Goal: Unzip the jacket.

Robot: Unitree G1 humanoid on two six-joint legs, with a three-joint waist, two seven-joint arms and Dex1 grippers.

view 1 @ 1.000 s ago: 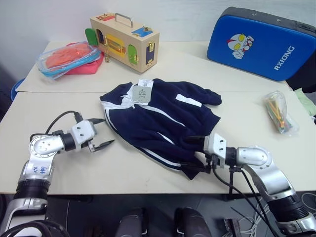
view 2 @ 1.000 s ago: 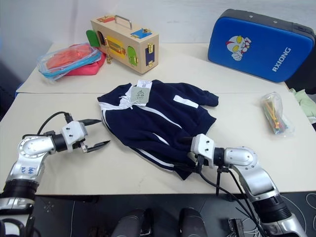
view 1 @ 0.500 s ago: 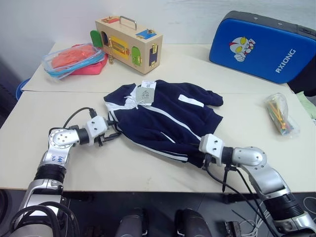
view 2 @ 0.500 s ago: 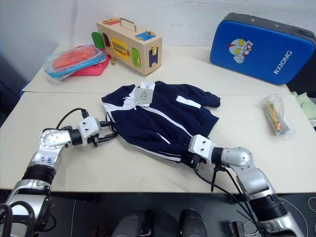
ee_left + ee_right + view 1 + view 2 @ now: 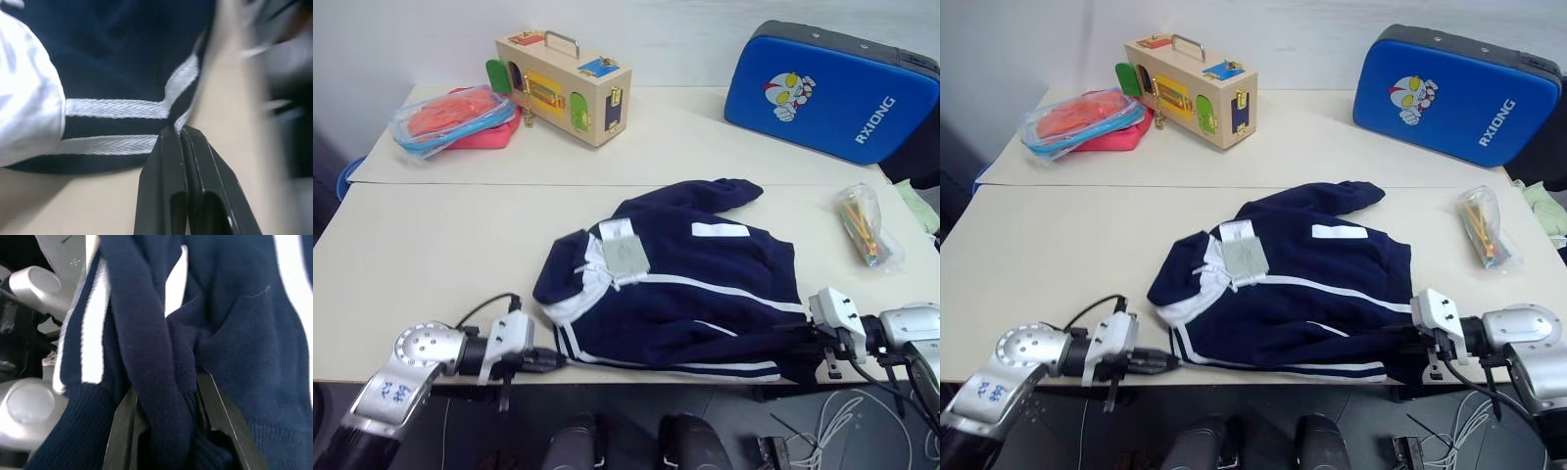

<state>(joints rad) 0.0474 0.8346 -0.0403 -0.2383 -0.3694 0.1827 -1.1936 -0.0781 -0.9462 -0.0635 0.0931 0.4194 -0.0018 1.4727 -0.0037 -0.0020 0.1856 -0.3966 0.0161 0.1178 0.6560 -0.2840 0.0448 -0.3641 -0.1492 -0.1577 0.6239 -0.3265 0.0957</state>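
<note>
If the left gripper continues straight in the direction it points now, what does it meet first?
Probably the jacket itself. The left gripper points across the table's near edge to the robot's right, jaws shut on the striped hem, so more navy fabric lies directly ahead. Depth is unclear.

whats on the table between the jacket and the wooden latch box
Nothing: between the jacket and the wooden latch box there is bare table, crossed only by the seam joining two tabletops. The left eye view shows it.
</note>
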